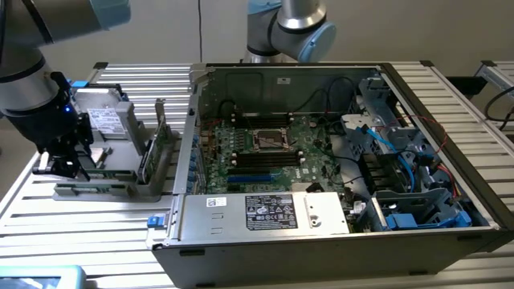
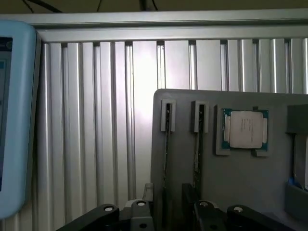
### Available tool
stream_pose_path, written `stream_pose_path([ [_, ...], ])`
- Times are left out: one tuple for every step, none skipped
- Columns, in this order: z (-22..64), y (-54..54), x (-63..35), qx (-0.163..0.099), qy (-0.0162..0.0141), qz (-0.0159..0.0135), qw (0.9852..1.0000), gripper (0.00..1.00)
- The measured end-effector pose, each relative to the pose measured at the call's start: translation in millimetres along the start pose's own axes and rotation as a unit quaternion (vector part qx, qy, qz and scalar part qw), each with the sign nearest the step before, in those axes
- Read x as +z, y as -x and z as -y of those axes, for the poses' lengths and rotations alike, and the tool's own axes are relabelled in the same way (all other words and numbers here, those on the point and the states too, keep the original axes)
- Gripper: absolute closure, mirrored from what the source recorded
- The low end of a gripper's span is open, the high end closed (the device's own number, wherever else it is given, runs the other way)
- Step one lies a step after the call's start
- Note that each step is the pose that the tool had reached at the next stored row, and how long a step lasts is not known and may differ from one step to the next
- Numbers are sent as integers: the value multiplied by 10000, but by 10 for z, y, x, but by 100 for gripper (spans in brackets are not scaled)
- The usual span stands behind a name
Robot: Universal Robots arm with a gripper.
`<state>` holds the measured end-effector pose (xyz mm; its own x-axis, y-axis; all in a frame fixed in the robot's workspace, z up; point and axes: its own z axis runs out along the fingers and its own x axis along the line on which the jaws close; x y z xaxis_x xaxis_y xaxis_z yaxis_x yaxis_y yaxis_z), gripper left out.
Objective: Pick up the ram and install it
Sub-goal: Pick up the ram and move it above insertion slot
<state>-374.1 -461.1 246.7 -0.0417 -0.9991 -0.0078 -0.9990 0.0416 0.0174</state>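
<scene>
Now we see gripper (image 1: 62,167) low over matte grey plastic tray (image 2: 269,192), black fingers half open, gripping nothing. Ram (image 2: 165,154), thin dark stick, stands on edge in narrow tray slot, second stick (image 2: 197,154) alongside. Square metal-capped chip (image 2: 245,129) lies in tray pocket nearby.

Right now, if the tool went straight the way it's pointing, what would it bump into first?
Probably a ram stick standing on edge in the grey holder. The open tool points down at it, though the depth is unclear.
</scene>
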Motion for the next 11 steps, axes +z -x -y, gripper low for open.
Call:
stream_pose_path([
  [9, -1, 17, 0, 1, 0, 10000, 64],
  [16, -1, 35, 0, 1, -1, 10000, 64],
  [19, 0, 53, 0, 1, 0, 10000, 64],
  [19, 0, 73, 1, 1, 0, 10000, 64],
  [20, -1, 91, 1, 1, 0, 10000, 64],
  [21, -1, 109, 1, 1, 0, 10000, 64],
  [22, -2, 126, 0, 1, 0, 10000, 64],
  [23, -2, 145, 0, 1, 0, 10000, 64],
  [25, -2, 163, 0, 1, 0, 10000, 64],
  [27, -2, 181, 0, 1, 0, 10000, 64],
  [29, -1, 199, 0, 1, 0, 10000, 64],
])
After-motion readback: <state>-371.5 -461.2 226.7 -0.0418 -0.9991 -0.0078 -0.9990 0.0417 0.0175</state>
